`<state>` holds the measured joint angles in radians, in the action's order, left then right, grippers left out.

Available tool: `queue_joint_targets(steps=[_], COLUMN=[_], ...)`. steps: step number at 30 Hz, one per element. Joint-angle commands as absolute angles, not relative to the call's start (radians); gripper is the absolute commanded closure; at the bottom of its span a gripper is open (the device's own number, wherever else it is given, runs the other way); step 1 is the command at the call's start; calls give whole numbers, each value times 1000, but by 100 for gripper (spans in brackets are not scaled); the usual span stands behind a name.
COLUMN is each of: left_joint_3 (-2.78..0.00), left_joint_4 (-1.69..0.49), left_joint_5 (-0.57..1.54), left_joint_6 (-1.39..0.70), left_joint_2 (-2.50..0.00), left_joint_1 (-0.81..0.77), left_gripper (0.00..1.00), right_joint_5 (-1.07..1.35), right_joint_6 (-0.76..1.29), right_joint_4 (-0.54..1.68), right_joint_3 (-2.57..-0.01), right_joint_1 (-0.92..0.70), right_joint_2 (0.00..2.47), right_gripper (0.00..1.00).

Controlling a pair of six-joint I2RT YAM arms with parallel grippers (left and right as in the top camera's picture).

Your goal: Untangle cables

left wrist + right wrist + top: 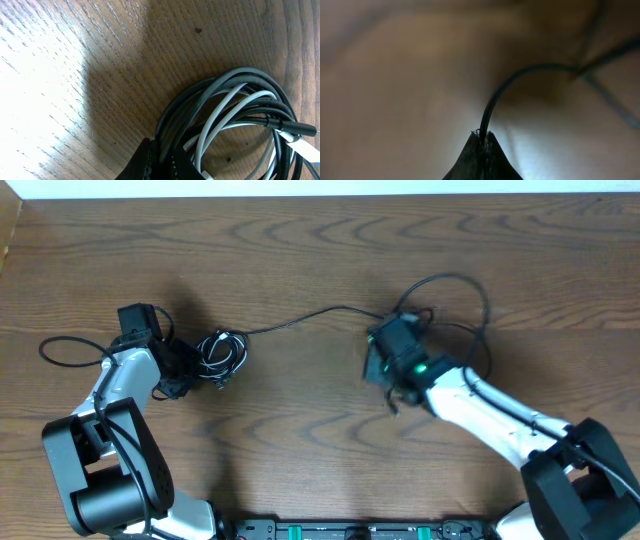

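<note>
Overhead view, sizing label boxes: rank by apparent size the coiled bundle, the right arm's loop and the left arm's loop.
1. right arm's loop
2. coiled bundle, left arm's loop: too alike to rank

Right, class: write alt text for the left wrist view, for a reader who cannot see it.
A coil of black cables with one white cord woven through lies on a wooden table, pinched at its lower edge by the dark closed jaws.
</note>
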<state>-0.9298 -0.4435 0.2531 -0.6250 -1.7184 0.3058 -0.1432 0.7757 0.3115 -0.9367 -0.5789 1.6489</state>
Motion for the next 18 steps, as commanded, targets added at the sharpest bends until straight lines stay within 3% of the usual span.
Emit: queue_joint_targets(steps=[1, 3, 4, 5, 7, 9, 11, 18], left_joint_3=[-946, -946, -946, -946, -946, -946, -946, -946], left_joint_4=[-448, -447, -447, -444, -439, -432, -429, -405], left_joint_5=[283, 308, 307, 307, 307, 306, 305, 304], left_joint_6=[-625, -625, -625, -624, -622, -622, -621, -578], left_joint_2=[-1699, -1699, -1699, -1699, -1699, -1699, -1699, -1699], left_joint_1=[301, 287, 271, 261, 223, 170, 125, -37], left_gripper=[92, 92, 92, 92, 92, 92, 92, 92], right_joint_5=[-298, -297, -297, -297, -291, -207, -104, 273], right_joint_6=[761, 761, 761, 761, 761, 688, 603, 514], right_joint_4=[261, 235, 229, 226, 220, 216, 218, 287], right_joint_3=[-948, -948, -948, -948, -948, -948, -948, -948], right_joint_1=[-506, -465, -444, -429, -402, -378, -374, -374], right_joint_2=[1653, 1655, 1655, 1655, 1655, 1655, 1655, 1589], right_gripper=[99, 92, 78, 71, 38, 15, 11, 12])
